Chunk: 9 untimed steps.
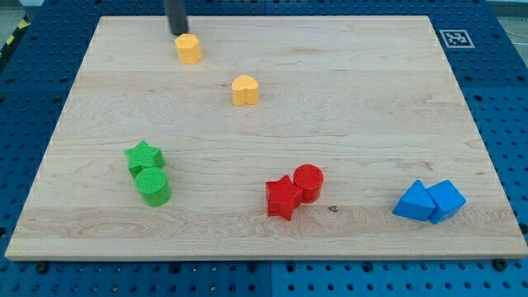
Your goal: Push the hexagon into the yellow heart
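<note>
A yellow hexagon (189,49) lies near the view's top left on the wooden board (346,99). A yellow heart (245,90) lies below and to the right of it, a short gap apart. My tip (178,32) is the dark rod's lower end, just above and slightly left of the hexagon, close to or touching its top edge.
A green star (143,156) and a green cylinder (153,186) sit together at the lower left. A red star (283,197) and a red cylinder (308,181) touch at the lower middle. Two blue blocks (429,201) sit at the lower right.
</note>
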Each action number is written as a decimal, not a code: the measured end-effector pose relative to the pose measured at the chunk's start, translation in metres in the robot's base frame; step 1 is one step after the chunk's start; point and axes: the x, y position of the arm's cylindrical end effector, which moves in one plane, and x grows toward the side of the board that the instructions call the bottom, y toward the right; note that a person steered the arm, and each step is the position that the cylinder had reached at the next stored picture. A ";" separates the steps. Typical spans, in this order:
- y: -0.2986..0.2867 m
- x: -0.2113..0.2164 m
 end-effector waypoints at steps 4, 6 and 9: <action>0.017 0.056; 0.062 0.059; 0.113 0.065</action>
